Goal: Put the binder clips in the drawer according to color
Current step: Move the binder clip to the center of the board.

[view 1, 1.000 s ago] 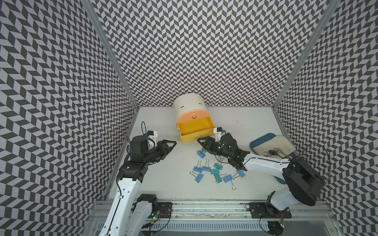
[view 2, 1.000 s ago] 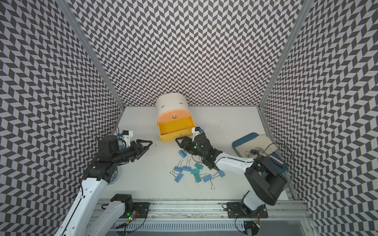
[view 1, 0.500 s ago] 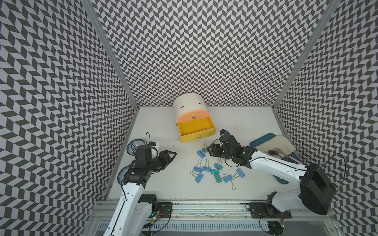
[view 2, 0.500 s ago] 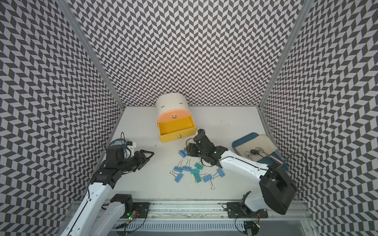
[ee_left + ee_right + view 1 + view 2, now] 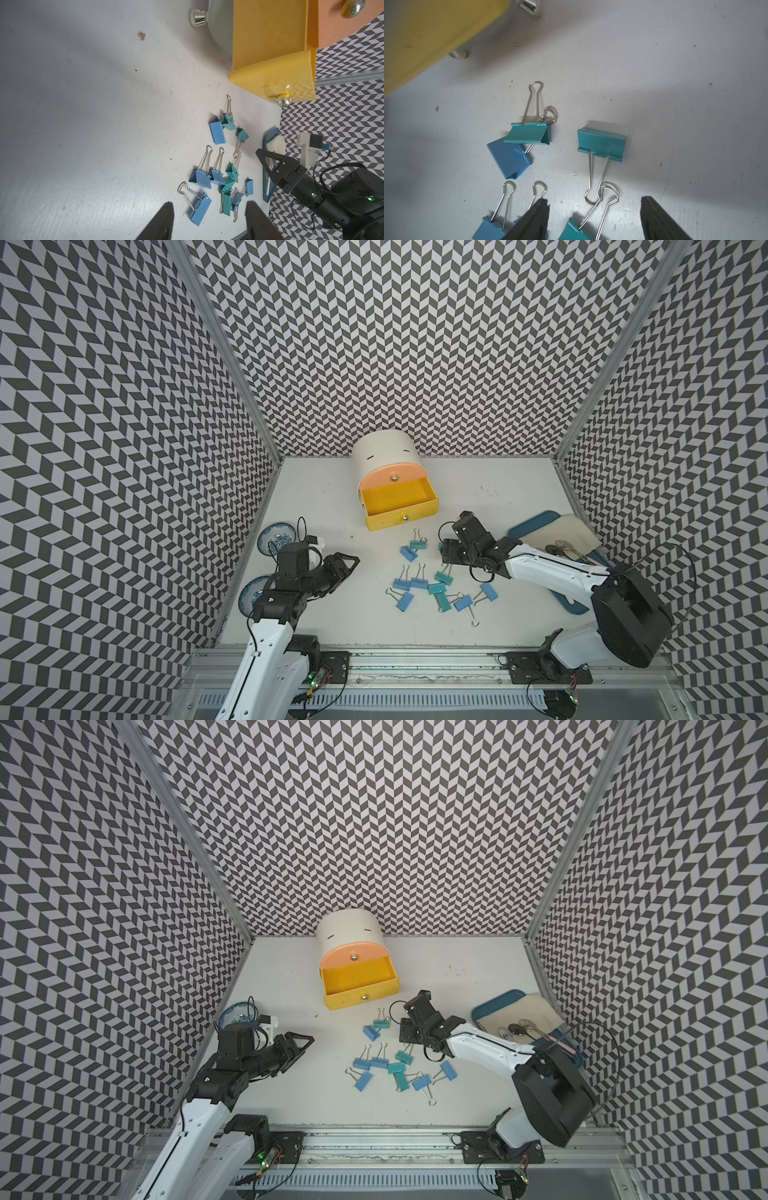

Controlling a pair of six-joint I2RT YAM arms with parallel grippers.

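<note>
Both wide, nothing held
My right gripper (image 5: pixel 593 199) hangs over clips (image 5: pixel 601 143) by the drawer (image 5: pixel 399 512); left gripper (image 5: pixel 208 203) apart.

Lab robot cell: chevron-patterned walls (image 5: pixel 374 344), aluminium mounting rail (image 5: pixel 415 660).

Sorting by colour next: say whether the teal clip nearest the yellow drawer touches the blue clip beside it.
Touching. In the right wrist view the teal clip overlaps the blue clip at its corner, with one wire handle lying across it and no gap between them.
</note>
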